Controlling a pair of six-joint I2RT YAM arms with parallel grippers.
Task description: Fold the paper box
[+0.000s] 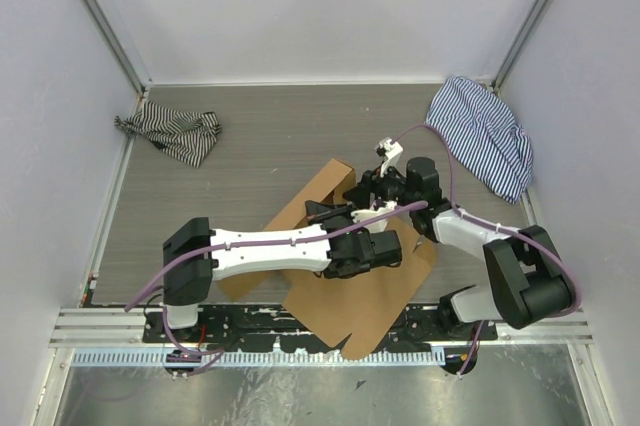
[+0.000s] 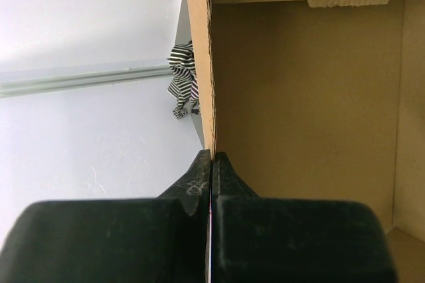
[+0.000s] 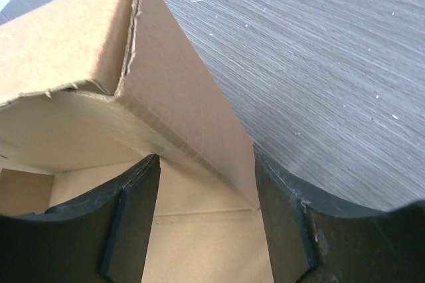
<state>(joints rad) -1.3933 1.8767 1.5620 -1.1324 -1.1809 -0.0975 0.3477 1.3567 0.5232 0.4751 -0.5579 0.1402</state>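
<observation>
Grey worktop (image 1: 260,146); we see left tool (image 2: 211,158) clamped on paper box (image 1: 365,311) wall, right tool (image 3: 204,163) apart astride a flap; skewed squeeze may buckle it.

Counts: one paper box (image 1: 372,314), a single brown cardboard piece lying mid-table and reaching the near edge. Two cloths, both striped: black-and-white cloth (image 1: 172,132) near the table's (image 1: 260,151) far-left corner, blue-and-white cloth (image 1: 484,134) at the far-right corner, overlapping the right edge. Two arms, left arm (image 1: 270,249) and right arm (image 1: 470,231), both based at the near edge. Two grippers, left gripper (image 2: 211,157) and right gripper (image 3: 207,163), with two fingers each, so four fingers total. Two purple cables, one per arm: left cable (image 1: 150,284), right cable (image 1: 447,161). One table, grey woodgrain top.
</observation>
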